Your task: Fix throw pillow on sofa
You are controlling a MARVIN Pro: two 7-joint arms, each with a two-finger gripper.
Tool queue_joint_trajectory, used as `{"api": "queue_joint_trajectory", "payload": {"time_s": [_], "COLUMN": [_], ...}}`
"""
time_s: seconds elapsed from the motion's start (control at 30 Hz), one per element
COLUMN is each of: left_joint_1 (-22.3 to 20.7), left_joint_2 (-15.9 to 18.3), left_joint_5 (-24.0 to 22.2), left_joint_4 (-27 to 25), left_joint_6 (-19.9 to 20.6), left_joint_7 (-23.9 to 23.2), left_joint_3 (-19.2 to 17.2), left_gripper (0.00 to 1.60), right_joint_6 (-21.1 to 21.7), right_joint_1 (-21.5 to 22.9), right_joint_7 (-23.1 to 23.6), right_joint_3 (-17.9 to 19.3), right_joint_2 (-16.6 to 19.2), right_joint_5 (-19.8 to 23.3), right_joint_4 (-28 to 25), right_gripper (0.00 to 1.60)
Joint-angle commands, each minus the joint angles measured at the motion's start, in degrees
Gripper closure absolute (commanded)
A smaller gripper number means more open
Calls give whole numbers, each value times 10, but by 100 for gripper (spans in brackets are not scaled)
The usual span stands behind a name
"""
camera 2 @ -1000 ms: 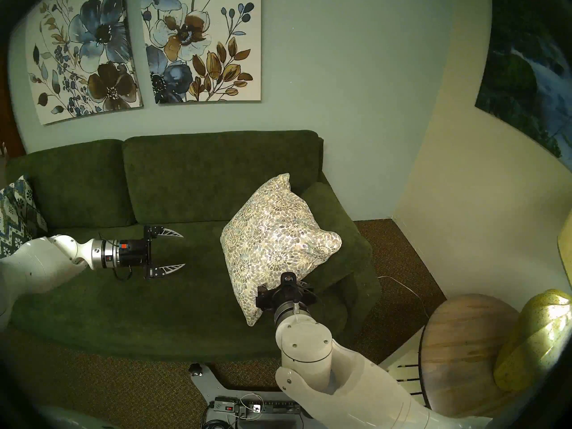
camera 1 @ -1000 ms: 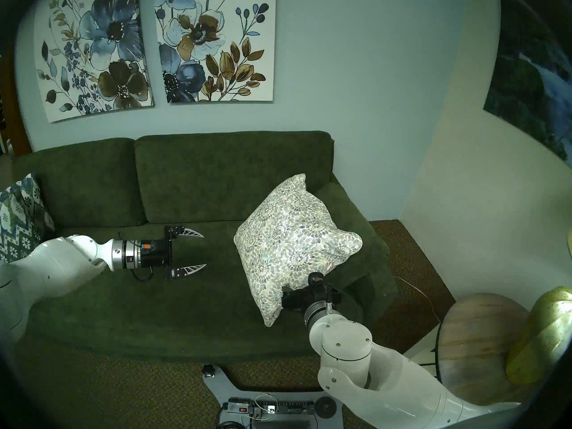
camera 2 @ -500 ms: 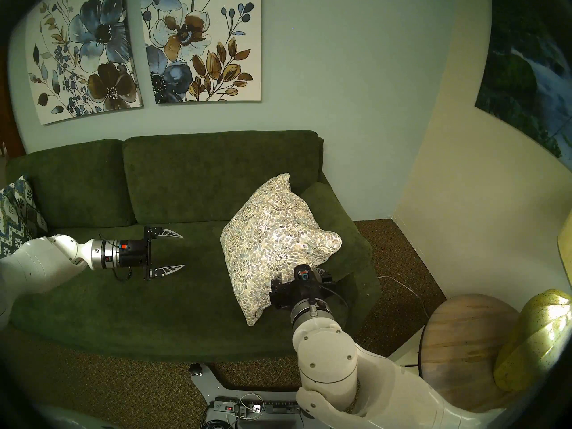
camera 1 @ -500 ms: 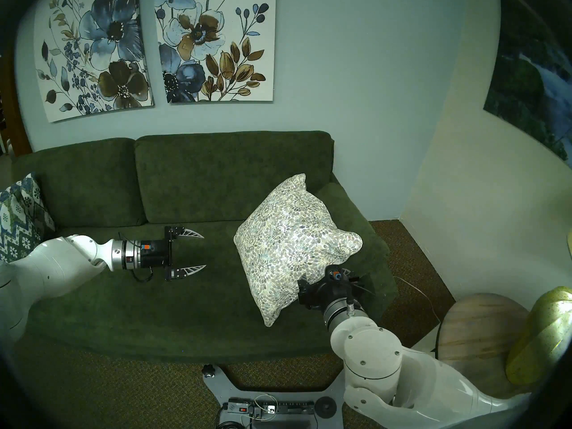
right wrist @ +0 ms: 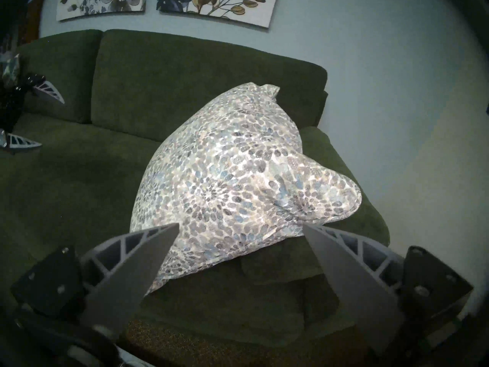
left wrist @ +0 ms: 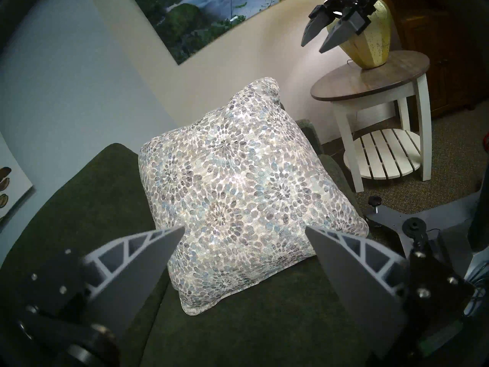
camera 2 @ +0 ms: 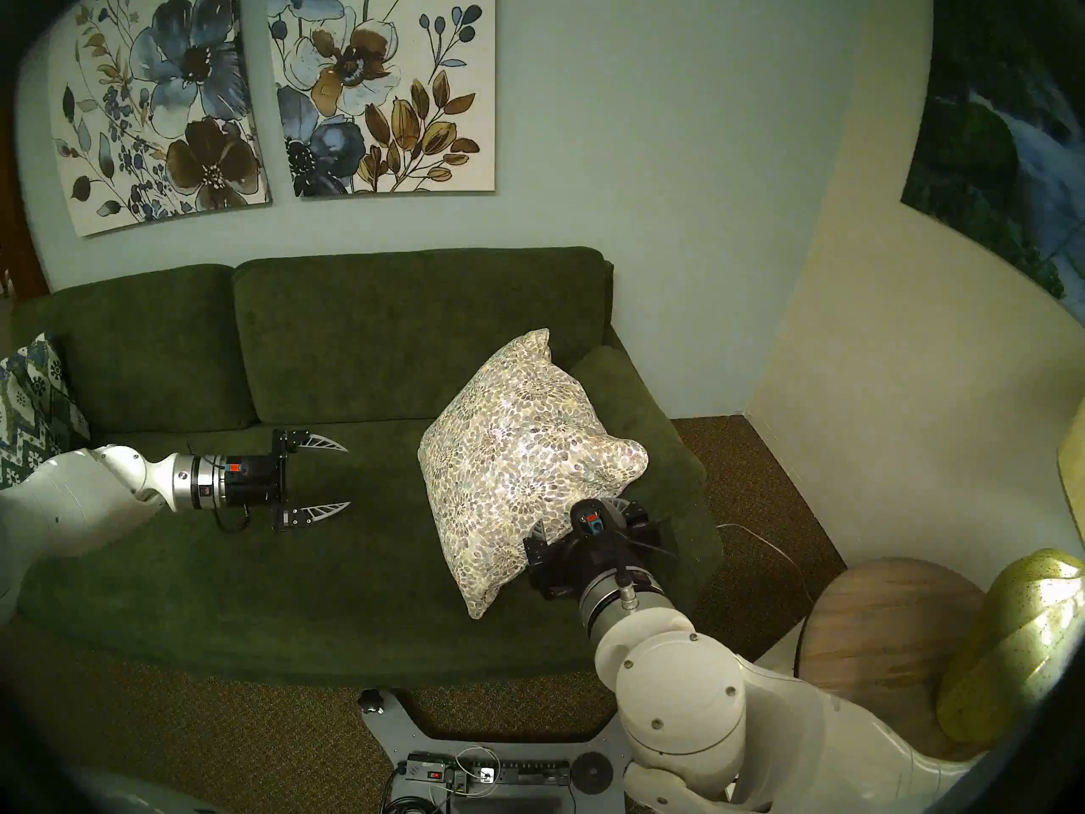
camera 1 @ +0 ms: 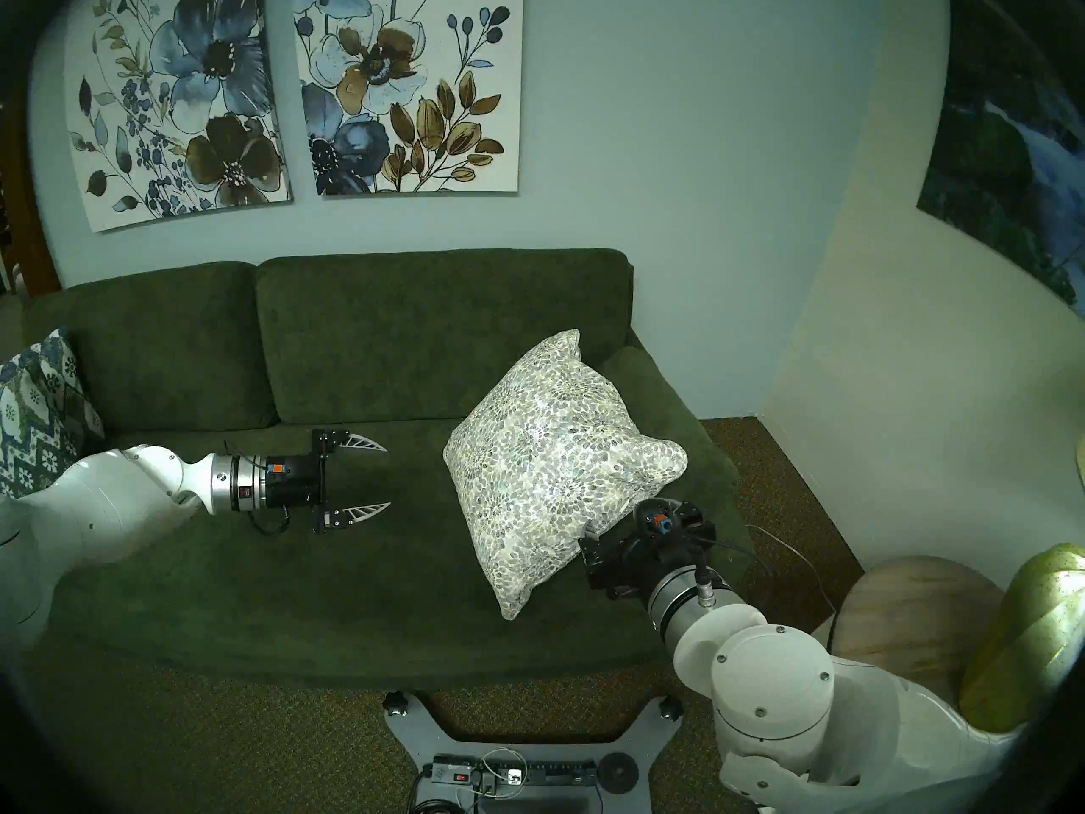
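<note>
The throw pillow (camera 1: 552, 460) leans tilted at the right end of the sofa (camera 1: 364, 337), one corner up against the back cushion, another draped on the padded arm. The right end effector (right wrist: 240, 231) hangs just in front of its lower edge, fingers spread, gripping nothing. The left end effector (camera 1: 384, 478) hovers over the seat, also spread wide and empty, well apart from the pillow.

Slightly shiny woven throw pillow (camera 1: 552, 454) on matt, rough-textured cloth sofa (camera 1: 329, 584).
</note>
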Motion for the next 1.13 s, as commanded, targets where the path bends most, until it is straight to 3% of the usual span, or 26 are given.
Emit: {"api": "queue_joint_trajectory", "payload": {"time_s": [0.0, 0.17, 0.2, 0.23, 0.6, 1.1], "left_joint_1": [-10, -11, -11, -12, -15, -21], "left_joint_2": [-3, -6, -7, -9, -17, -17], "left_joint_5": [-8, -16, -18, -21, -45, -55], "left_joint_4": [6, 13, 15, 18, 34, 36], "left_joint_6": [0, 0, 0, 0, 0, 0], "left_joint_7": [-17, -28, -30, -34, -63, -62], "left_joint_3": [-5, -5, -5, -5, -3, 9], "left_gripper": [0, 0, 0, 0, 0, 0], "right_joint_6": [-19, -74, -72, -96, -191, -228], "right_joint_1": [-43, -56, -63, -67, -92, -100], "right_joint_7": [69, 114, 119, 131, 165, 181], "right_joint_3": [9, 14, 21, 26, 49, 58], "right_joint_2": [66, 104, 97, 117, 158, 165], "right_joint_5": [2, -14, -19, -19, -16, -11], "right_joint_4": [-13, -13, -13, -13, -13, -12], "right_gripper": [0, 0, 0, 0, 0, 0]}}
